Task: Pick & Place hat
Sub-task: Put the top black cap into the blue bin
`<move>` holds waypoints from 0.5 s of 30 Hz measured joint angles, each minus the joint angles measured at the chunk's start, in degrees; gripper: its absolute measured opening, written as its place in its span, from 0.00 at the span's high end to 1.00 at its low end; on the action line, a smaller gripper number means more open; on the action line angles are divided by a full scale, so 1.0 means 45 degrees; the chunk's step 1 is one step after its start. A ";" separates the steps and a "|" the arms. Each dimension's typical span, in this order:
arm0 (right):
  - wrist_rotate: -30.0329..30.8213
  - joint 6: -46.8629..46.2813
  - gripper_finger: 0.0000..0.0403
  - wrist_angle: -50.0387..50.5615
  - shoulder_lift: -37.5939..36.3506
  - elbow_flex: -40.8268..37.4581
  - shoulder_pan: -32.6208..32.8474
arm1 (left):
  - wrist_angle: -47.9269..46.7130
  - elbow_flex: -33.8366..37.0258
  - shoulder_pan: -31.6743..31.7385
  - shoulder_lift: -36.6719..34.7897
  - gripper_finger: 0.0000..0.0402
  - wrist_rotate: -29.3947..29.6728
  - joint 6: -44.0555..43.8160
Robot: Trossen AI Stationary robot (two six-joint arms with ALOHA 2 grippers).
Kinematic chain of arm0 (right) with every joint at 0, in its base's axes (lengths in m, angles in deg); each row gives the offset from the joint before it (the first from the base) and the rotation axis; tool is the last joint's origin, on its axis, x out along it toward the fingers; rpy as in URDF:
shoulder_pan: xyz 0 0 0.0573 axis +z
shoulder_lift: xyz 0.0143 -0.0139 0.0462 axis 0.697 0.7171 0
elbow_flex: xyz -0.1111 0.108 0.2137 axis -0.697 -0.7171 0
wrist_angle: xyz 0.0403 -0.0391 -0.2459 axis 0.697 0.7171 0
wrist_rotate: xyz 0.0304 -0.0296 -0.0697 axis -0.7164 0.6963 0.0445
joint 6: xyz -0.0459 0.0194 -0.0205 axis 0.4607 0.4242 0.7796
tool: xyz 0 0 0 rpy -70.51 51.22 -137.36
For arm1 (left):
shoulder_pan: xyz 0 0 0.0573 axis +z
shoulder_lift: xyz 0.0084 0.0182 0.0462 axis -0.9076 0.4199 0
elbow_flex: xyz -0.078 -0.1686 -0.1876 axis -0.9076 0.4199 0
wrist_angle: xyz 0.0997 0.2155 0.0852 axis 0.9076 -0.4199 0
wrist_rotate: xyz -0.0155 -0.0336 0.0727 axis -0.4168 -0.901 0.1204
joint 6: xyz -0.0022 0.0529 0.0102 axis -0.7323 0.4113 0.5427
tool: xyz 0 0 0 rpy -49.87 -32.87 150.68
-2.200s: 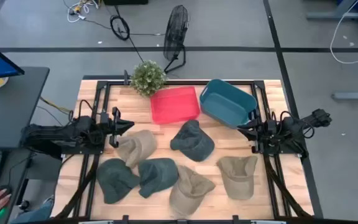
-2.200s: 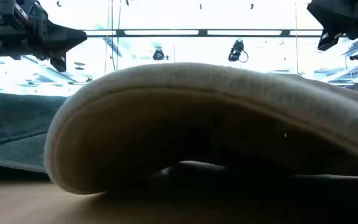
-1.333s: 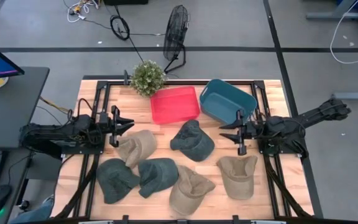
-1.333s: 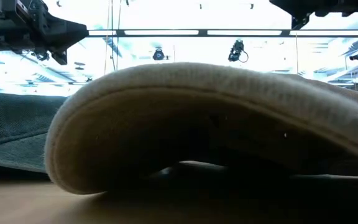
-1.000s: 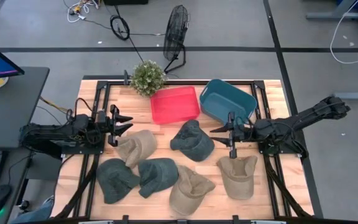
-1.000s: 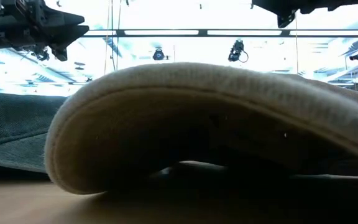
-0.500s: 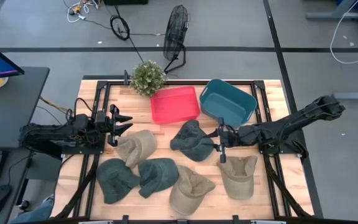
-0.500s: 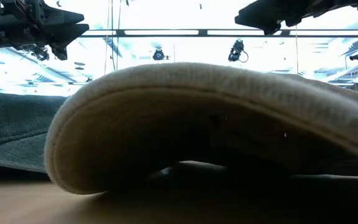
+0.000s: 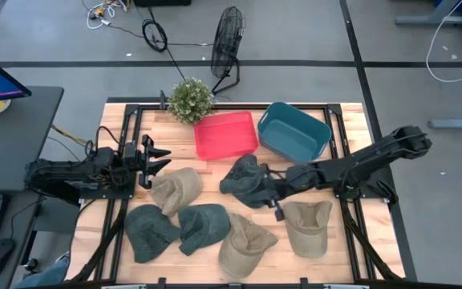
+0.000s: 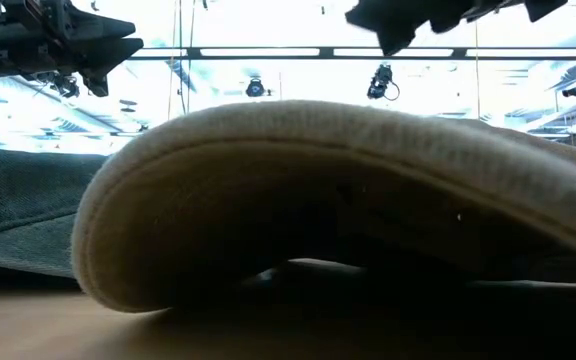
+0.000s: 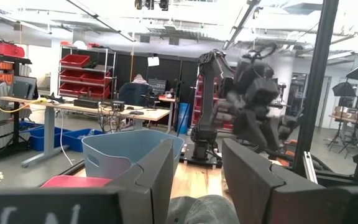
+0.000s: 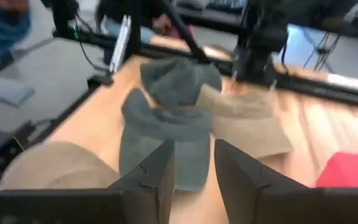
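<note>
Wooden slat desk (image 9: 215, 172) carries two bins at its far edge, red (image 9: 225, 135) and teal (image 9: 293, 133), and six caps: three tan, three dark green. I have my right gripper (image 9: 273, 195), fingers spread, beside the dark green cap (image 9: 247, 181) at mid-desk. I'd pinch crown fabric squarely. Left gripper (image 9: 157, 157) waits, spread, at the left edge.

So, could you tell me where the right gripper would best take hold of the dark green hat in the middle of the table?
Probably the domed crown of the dark green hat, from above: it bulges up into soft folds, while the brim lies flat. The right gripper is open beside it.
</note>
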 joint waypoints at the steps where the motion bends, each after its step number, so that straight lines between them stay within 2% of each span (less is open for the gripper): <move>1: -0.0038 -0.0121 0.71 0.0128 0.0288 0.0145 -0.0030 | -0.0004 0.0000 0.0000 0.0000 0.65 0.0002 -0.0057; 10: -0.0074 -0.0920 0.70 0.2748 0.2424 0.1796 -0.0360 | -0.0144 0.0000 0.0000 0.0000 0.65 0.0000 -0.1022; 15: -0.0067 -0.0879 0.65 0.3750 0.3513 0.2549 -0.0885 | -0.0144 0.0000 -0.0002 0.0000 0.65 0.0000 -0.1395</move>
